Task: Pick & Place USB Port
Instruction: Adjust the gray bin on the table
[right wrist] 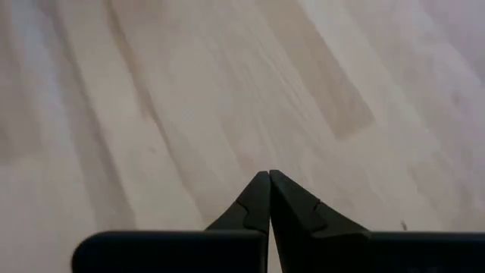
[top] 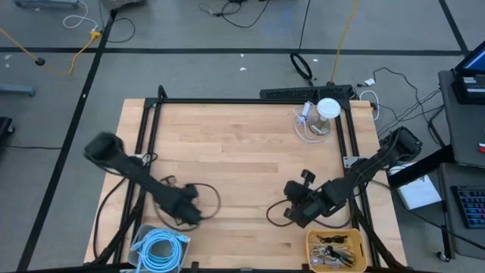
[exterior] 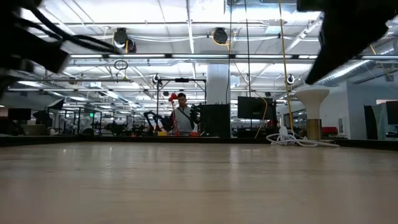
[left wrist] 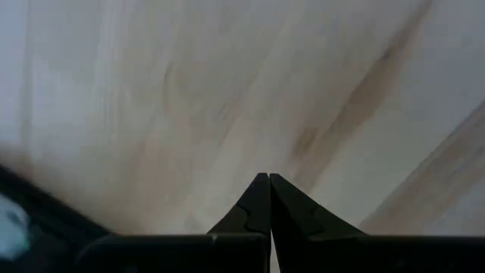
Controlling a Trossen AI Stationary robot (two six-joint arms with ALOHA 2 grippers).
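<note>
While both arms hang low over the front of the wooden bench point(top: 242, 159), two bins sit at its near edge: a clear one with coiled light-blue cable point(top: 161, 249) by the left corner, and a yellow bin point(top: 336, 249) of small dark-and-silver parts, the USB pieces as far as can be told, by the right corner.

Just behind the blue cable bin is the left hand point(top: 189, 214), its fingers point(left wrist: 250, 212) pressed together tip to tip with nothing between them, over bare wood. The arm's own black cable loops beside it.

Across the front, just behind the yellow bin, the right hand point(top: 298, 214) is also pressed together and empty; its wrist view shows the fingertips point(right wrist: 282, 201) meeting over plain board.

The middle of the bench is bare wood.

At the far right corner stands a white mushroom-shaped stand point(top: 327, 110) on a clear round base, with a white cord point(exterior: 292, 140) coiled at its foot. A black power strip point(top: 307, 93) lies along the back edge beside it.

Beyond the bench, the low view shows a large lit workshop where a person point(exterior: 183, 118) stands among other equipment.
</note>
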